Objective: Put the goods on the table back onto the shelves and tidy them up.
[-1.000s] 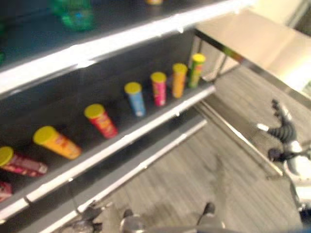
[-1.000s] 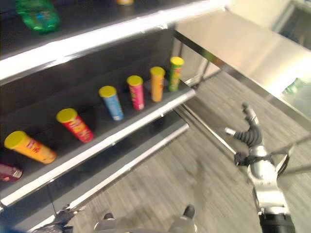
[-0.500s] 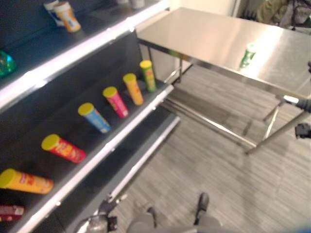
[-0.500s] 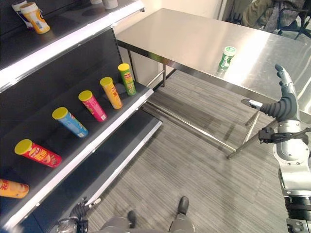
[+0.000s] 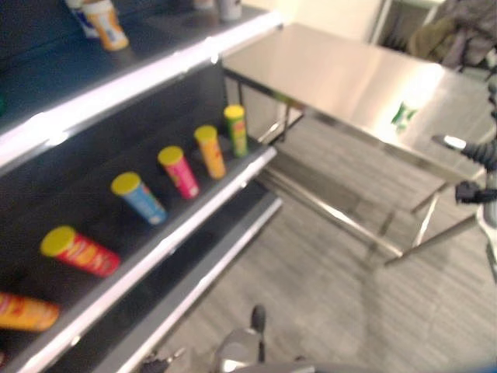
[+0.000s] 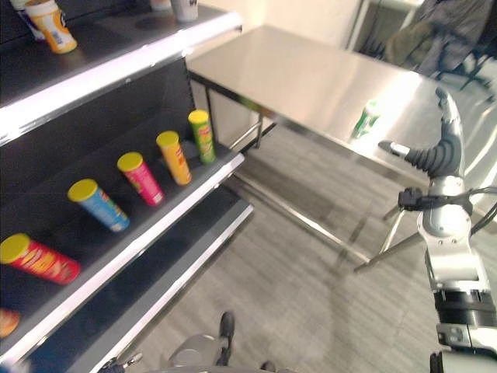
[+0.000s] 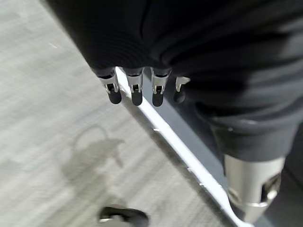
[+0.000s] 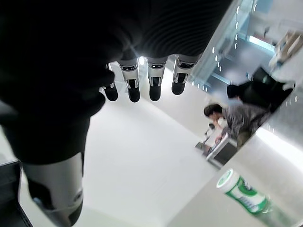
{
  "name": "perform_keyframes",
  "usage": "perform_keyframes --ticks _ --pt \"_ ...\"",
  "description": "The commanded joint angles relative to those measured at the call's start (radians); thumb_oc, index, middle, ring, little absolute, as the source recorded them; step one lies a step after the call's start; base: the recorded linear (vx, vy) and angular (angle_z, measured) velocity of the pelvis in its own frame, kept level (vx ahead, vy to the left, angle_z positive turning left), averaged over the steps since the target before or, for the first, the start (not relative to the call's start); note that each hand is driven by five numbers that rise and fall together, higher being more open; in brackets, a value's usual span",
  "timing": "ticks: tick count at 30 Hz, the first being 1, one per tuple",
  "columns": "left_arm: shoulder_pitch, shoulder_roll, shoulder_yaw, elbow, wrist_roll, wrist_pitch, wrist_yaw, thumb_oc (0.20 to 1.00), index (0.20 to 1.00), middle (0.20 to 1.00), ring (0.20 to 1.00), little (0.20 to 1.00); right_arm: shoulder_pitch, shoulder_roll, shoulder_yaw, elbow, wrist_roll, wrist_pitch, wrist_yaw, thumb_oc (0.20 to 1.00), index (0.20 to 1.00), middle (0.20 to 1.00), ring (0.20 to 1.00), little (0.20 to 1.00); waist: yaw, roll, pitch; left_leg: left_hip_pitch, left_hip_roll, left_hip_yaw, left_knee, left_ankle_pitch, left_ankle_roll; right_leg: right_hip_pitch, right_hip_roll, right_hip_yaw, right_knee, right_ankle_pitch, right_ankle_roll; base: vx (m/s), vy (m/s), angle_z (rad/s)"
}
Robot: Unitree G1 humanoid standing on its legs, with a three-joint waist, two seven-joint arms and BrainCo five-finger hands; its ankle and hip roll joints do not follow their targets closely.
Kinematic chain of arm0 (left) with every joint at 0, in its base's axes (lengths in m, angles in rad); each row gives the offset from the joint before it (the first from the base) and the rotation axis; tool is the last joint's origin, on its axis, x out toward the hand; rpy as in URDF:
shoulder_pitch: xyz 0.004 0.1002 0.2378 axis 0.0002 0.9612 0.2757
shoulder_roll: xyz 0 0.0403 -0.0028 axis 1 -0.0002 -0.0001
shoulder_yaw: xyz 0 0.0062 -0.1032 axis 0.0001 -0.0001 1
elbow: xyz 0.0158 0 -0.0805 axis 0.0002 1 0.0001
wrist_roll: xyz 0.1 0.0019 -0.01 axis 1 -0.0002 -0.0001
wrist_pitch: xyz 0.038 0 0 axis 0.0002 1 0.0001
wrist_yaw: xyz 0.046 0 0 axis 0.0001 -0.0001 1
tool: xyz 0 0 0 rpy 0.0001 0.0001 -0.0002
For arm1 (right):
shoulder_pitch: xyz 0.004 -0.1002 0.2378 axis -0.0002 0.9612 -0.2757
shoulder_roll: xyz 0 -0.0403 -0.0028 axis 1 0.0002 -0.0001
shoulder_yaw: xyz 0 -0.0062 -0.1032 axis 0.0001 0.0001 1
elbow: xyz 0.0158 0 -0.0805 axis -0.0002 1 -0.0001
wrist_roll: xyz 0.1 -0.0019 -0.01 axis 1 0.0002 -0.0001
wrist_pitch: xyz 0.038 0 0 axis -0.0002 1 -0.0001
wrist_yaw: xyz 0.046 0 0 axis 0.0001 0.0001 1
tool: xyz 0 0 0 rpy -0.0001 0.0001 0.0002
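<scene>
In the left eye view, a dark shelf unit [image 5: 155, 256] is seen on the left, with a row of yellow-lidded tubes leaning on its middle shelf: a red tube [image 5: 78, 250], a blue tube [image 5: 137, 197], a pink tube [image 5: 178, 171], an orange tube [image 5: 209, 151] and a green tube [image 5: 235, 130]. An orange-labelled cup [image 5: 106, 22] stands on the upper shelf. A steel table [image 5: 334, 78] is set beyond the shelf unit, and a small green can [image 5: 402, 114] stands on it near the front edge.

In the right eye view, the right hand [image 6: 436, 151] is raised in front of the table's near edge, fingers straight and pointing up, thumb held out to the side; nothing is held. The can [image 6: 366, 118] stands on the table, apart from the hand and to its left.

In the left wrist view, the left hand [image 7: 137, 90] is seen above grey floor [image 7: 52, 123], beside a pale shelf edge [image 7: 184, 156]; its fingers are relaxed and empty.

In the right wrist view, the right hand's fingers [image 8: 155, 85] are extended side by side and empty. The can [image 8: 244, 194] is shown on the table well past them, and a seated person [image 8: 236, 120] is visible in the background.
</scene>
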Motion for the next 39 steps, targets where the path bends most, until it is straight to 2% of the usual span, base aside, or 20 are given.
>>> perform_keyframes --ticks 1,3,4,5,8,10,11,14,17,18,19,20,22,24,27,28,29,30,32,39 --pt "-0.046 0.055 -0.080 -0.051 -0.006 -0.012 0.006 1.000 1.000 1.000 1.000 1.000 -0.064 -0.033 -0.045 -0.022 -0.011 -0.034 -0.026 1.000 1.000 1.000 1.000 1.000 0.015 -0.017 -0.042 0.034 -0.014 -0.005 -0.014 -0.054 -0.045 0.026 -0.107 -0.047 -0.017 0.163 -0.002 0.22 -0.137 0.00" --pt "-0.051 0.062 -0.091 -0.068 -0.004 -0.015 0.004 1.000 1.000 1.000 1.000 1.000 -0.067 -0.040 -0.050 -0.016 -0.007 -0.033 -0.030 1.000 1.000 1.000 1.000 1.000 0.016 -0.017 -0.043 0.044 -0.010 -0.029 -0.021 -0.066 -0.056 0.029 -0.135 -0.053 -0.092 0.147 -0.015 0.25 -0.219 0.04" --pt "-0.064 0.064 -0.106 -0.069 0.008 -0.016 0.001 1.000 1.000 1.000 1.000 1.000 -0.052 -0.052 -0.084 -0.017 0.006 -0.025 -0.034 1.000 1.000 1.000 1.000 1.000 0.011 -0.025 -0.050 0.065 -0.013 -0.082 -0.021 -0.105 -0.081 0.028 -0.191 -0.009 -0.354 0.172 -0.014 0.19 -0.225 0.29" --pt "-0.065 0.064 -0.107 -0.068 0.008 -0.016 0.001 1.000 1.000 1.000 1.000 1.000 -0.050 -0.052 -0.087 -0.018 0.006 -0.025 -0.034 1.000 1.000 1.000 1.000 1.000 0.011 -0.023 -0.051 0.062 -0.011 -0.083 -0.020 -0.103 -0.080 0.033 -0.187 -0.013 -0.368 0.181 -0.014 0.29 -0.330 0.45" --pt "-0.065 0.060 -0.105 -0.061 0.026 -0.021 0.004 1.000 1.000 1.000 1.000 1.000 -0.011 -0.064 -0.132 -0.017 0.005 -0.018 -0.046 1.000 1.000 1.000 1.000 1.000 -0.012 -0.022 -0.058 0.109 0.007 -0.137 -0.034 -0.142 -0.105 -0.017 -0.232 0.046 -0.595 0.314 0.037 0.28 -0.231 0.44" --pt "-0.065 0.058 -0.106 -0.059 0.029 -0.022 0.004 1.000 1.000 1.000 1.000 1.000 0.008 -0.066 -0.151 -0.017 0.006 -0.013 -0.048 1.000 1.000 1.000 1.000 1.000 -0.025 -0.017 -0.058 0.136 0.024 -0.152 -0.044 -0.152 -0.117 -0.040 -0.241 0.070 -0.630 0.356 0.051 0.31 -0.214 0.58" --pt "-0.063 0.061 -0.103 -0.061 0.036 -0.023 0.003 1.000 1.000 1.000 1.000 1.000 0.027 -0.072 -0.163 -0.011 0.006 -0.012 -0.047 1.000 1.000 1.000 1.000 1.000 -0.042 -0.020 -0.056 0.166 0.047 -0.169 -0.052 -0.162 -0.136 -0.055 -0.251 0.090 -0.657 0.411 0.067 0.33 -0.291 0.78" --pt "-0.076 0.076 -0.104 -0.073 0.035 -0.025 0.005 1.000 1.000 1.000 1.000 1.000 0.071 -0.083 -0.194 -0.015 0.016 -0.007 -0.030 1.000 1.000 1.000 1.000 1.000 -0.069 -0.047 -0.058 0.194 0.078 -0.209 -0.057 -0.181 -0.168 -0.050 -0.240 0.137 -0.654 0.462 0.067 0.36 -0.369 0.71" --pt "-0.098 0.087 -0.117 -0.082 0.039 -0.029 0.002 1.000 1.000 1.000 1.000 1.000 0.112 -0.087 -0.233 -0.026 0.021 -0.007 -0.017 1.000 1.000 1.000 1.000 1.000 -0.090 -0.076 -0.076 0.213 0.119 -0.241 -0.057 -0.197 -0.198 -0.008 -0.198 0.147 -0.669 0.413 0.067 0.31 -0.408 0.81" --pt "-0.098 0.085 -0.119 -0.082 0.034 -0.030 0.000 1.000 1.000 1.000 1.000 1.000 0.118 -0.090 -0.242 -0.037 0.024 -0.011 -0.012 1.000 1.000 1.000 1.000 1.000 -0.100 -0.069 -0.086 0.217 0.153 -0.245 -0.057 -0.196 -0.216 -0.003 -0.178 0.130 -0.658 0.390 0.067 0.37 -0.525 0.55" --pt "-0.101 0.085 -0.123 -0.094 0.024 -0.033 -0.002 1.000 1.000 1.000 1.000 1.000 0.122 -0.101 -0.252 -0.058 0.040 -0.019 -0.003 1.000 1.000 1.000 1.000 1.000 -0.115 -0.060 -0.095 0.209 0.206 -0.242 -0.040 -0.177 -0.245 0.004 -0.138 0.113 -0.643 0.322 0.057 0.27 -0.413 0.41" --pt "-0.101 0.085 -0.123 -0.095 0.024 -0.033 -0.002 1.000 1.000 1.000 1.000 1.000 0.124 -0.101 -0.254 -0.060 0.041 -0.019 -0.002 1.000 1.000 1.000 1.000 1.000 -0.118 -0.057 -0.096 0.207 0.210 -0.245 -0.038 -0.178 -0.247 0.004 -0.135 0.109 -0.640 0.318 0.056 0.21 -0.370 0.55" --pt "-0.100 0.084 -0.122 -0.113 0.008 -0.034 -0.003 1.000 1.000 1.000 1.000 1.000 0.127 -0.104 -0.270 -0.081 0.083 -0.045 0.001 1.000 1.000 1.000 1.000 1.000 -0.129 -0.045 -0.101 0.161 0.249 -0.249 0.035 -0.123 -0.267 0.020 -0.087 0.091 -0.648 0.274 0.026 0.10 -0.273 0.30" --pt "-0.099 0.078 -0.116 -0.131 -0.008 -0.033 -0.007 1.000 1.000 1.000 1.000 1.000 0.138 -0.100 -0.285 -0.095 0.126 -0.059 0.006 1.000 1.000 1.000 1.000 1.000 -0.144 -0.046 -0.093 0.110 0.260 -0.184 0.135 -0.080 -0.243 0.054 -0.064 0.072 -0.664 0.243 -0.002 0.08 -0.264 0.26" --pt "-0.100 0.070 -0.104 -0.137 -0.008 -0.024 -0.017 1.000 1.000 1.000 1.000 1.000 0.163 -0.078 -0.303 -0.117 0.176 -0.058 0.034 1.000 1.000 1.000 1.000 1.000 -0.155 -0.058 -0.074 0.040 0.240 -0.031 0.214 -0.096 -0.202 0.101 -0.058 0.036 -0.690 0.222 -0.025 0.04 -0.190 0.39" --pt "-0.100 0.063 -0.105 -0.130 0.003 -0.019 -0.023 1.000 1.000 1.000 1.000 1.000 0.181 -0.078 -0.309 -0.117 0.180 -0.051 0.048 1.000 1.000 1.000 1.000 1.000 -0.153 -0.060 -0.071 0.022 0.203 0.009 0.201 -0.146 -0.182 0.114 -0.059 0.028 -0.698 0.216 -0.026 0.02 -0.099 0.41" --pt "-0.107 0.062 -0.109 -0.122 0.013 -0.019 -0.023 1.000 1.000 1.000 1.000 1.000 0.190 -0.079 -0.318 -0.110 0.182 -0.043 0.052 1.000 1.000 1.000 1.000 1.000 -0.153 -0.065 -0.073 -0.002 0.167 0.030 0.189 -0.147 -0.175 0.111 -0.066 0.025 -0.700 0.219 -0.025 0.01 -0.033 0.39" --pt "-0.114 0.060 -0.122 -0.110 0.029 -0.019 -0.017 1.000 1.000 1.000 1.000 1.000 0.194 -0.089 -0.315 -0.083 0.197 -0.042 0.056 1.000 1.000 1.000 1.000 1.000 -0.145 -0.058 -0.068 -0.036 0.113 0.041 0.159 -0.142 -0.171 0.114 -0.053 0.021 -0.698 0.212 -0.026 0.00 0.009 0.52" --pt "-0.113 0.052 -0.131 -0.096 0.030 -0.018 -0.016 1.000 1.000 1.000 1.000 1.000 0.181 -0.095 -0.285 -0.043 0.207 -0.040 0.063 1.000 1.000 1.000 1.000 1.000 -0.135 -0.045 -0.066 -0.012 0.069 -0.019 0.100 -0.144 -0.165 0.109 -0.035 0.033 -0.688 0.208 -0.028 0.04 0.034 0.25" --pt "-0.113 0.052 -0.135 -0.043 0.041 -0.014 -0.020 1.000 1.000 1.000 1.000 1.000 0.182 -0.080 -0.241 0.038 0.249 -0.021 0.103 1.000 1.000 1.000 1.000 1.000 -0.143 -0.037 -0.084 0.063 0.064 0.005 -0.003 -0.104 -0.161 0.121 -0.048 0.039 -0.665 0.200 -0.026 0.09 0.060 -0.06"
